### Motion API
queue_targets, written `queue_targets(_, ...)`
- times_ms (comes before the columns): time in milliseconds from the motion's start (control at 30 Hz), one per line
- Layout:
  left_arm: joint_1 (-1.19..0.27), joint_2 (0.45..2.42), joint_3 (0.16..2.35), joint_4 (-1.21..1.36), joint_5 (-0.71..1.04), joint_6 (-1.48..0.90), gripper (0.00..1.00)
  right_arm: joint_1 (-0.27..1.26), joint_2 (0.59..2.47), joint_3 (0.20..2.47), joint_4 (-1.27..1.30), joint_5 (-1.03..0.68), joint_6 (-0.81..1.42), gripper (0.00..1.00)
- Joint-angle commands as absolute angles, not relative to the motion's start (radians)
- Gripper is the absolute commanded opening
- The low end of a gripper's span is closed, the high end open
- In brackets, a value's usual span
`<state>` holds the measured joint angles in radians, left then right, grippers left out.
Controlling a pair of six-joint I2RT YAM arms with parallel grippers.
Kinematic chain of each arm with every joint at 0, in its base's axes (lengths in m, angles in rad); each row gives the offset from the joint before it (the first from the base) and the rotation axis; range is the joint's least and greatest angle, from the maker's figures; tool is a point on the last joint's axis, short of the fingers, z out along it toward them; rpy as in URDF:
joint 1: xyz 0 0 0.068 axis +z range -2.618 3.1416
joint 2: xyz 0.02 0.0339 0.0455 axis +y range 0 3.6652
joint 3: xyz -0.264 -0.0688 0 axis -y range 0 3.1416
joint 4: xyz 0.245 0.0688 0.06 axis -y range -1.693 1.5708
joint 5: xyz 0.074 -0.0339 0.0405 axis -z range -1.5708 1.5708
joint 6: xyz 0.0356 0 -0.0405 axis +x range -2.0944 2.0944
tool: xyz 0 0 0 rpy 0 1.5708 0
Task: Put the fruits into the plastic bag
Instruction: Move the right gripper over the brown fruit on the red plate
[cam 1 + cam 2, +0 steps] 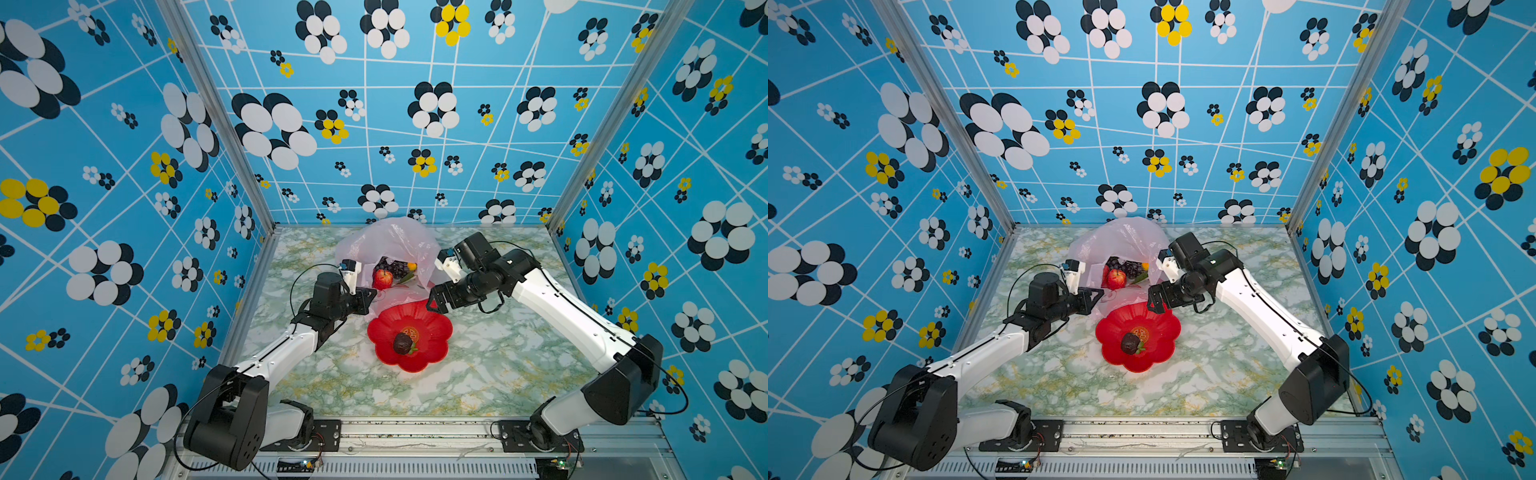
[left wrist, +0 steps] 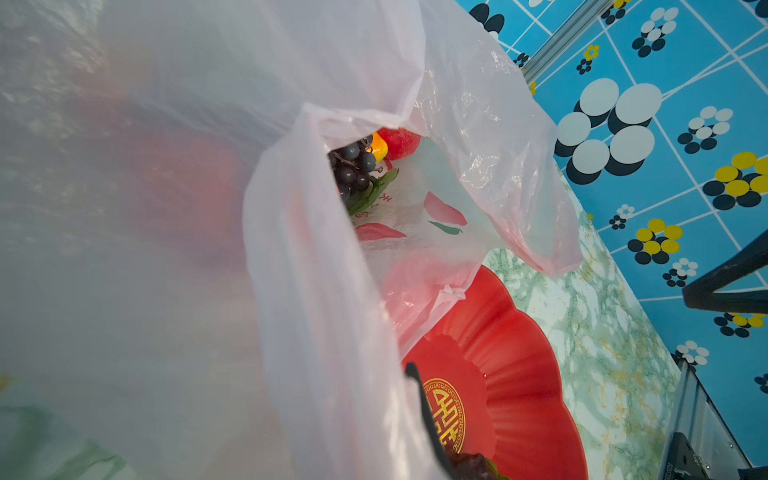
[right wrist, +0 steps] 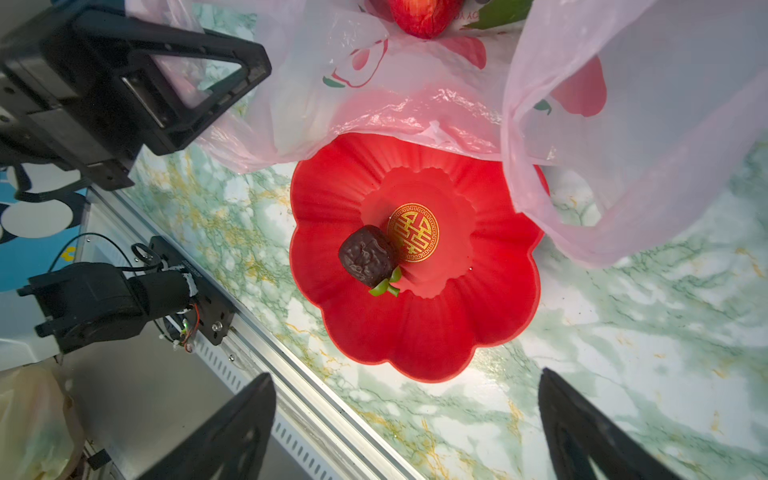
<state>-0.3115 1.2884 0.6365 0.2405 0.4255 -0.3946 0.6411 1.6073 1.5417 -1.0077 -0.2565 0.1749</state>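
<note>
The pale-pink plastic bag [image 1: 390, 237] [image 1: 1121, 237] lies at the back of the table with its mouth facing forward. Inside show a red apple [image 1: 383, 278], dark grapes [image 1: 395, 266] [image 2: 351, 166] and an orange mango [image 2: 379, 146]. A dark brown fruit [image 1: 402, 343] [image 3: 366, 255] rests on the red flower-shaped plate [image 1: 432, 332] in front of the bag. My left gripper [image 1: 371, 297] is shut on the bag's near rim, and the plastic [image 2: 208, 166] covers most of the left wrist view. My right gripper [image 1: 432, 301] [image 3: 407, 415] hangs open and empty above the plate's far edge.
The bag's front flap [image 3: 415, 95] drapes over the plate's far edge. An aluminium rail [image 1: 415, 428] runs along the table's front. Patterned blue walls close in the back and both sides. Marbled tabletop [image 1: 498, 365] shows to the right of the plate.
</note>
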Motion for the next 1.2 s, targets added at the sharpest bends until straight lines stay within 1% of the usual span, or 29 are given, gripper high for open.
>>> queue_targets(0,-0.326,1.286,0.638,0.255,0.399,-0.364,0.0,0.683,1.673,1.585,-1.068,-0.222,0.118,0.99)
queue_targets(167,-0.334,1.27,0.621,0.268,0.394,-0.358,0.0,0.766,1.776,1.594,-1.052,-0.25,0.041,0.99)
queue_targets(367,-0.335,1.256,0.606,0.28,0.394,-0.357,0.0,0.822,1.897,1.686,-1.097,-0.24,-0.023,0.99)
queue_targets(767,-0.335,1.252,0.601,0.284,0.388,-0.359,0.0,0.876,2.003,1.7,-1.075,-0.218,-0.045,0.97)
queue_targets(1167,-0.335,1.27,0.615,0.271,0.387,-0.361,0.0,0.905,2.063,1.703,-1.065,-0.177,-0.034,0.95)
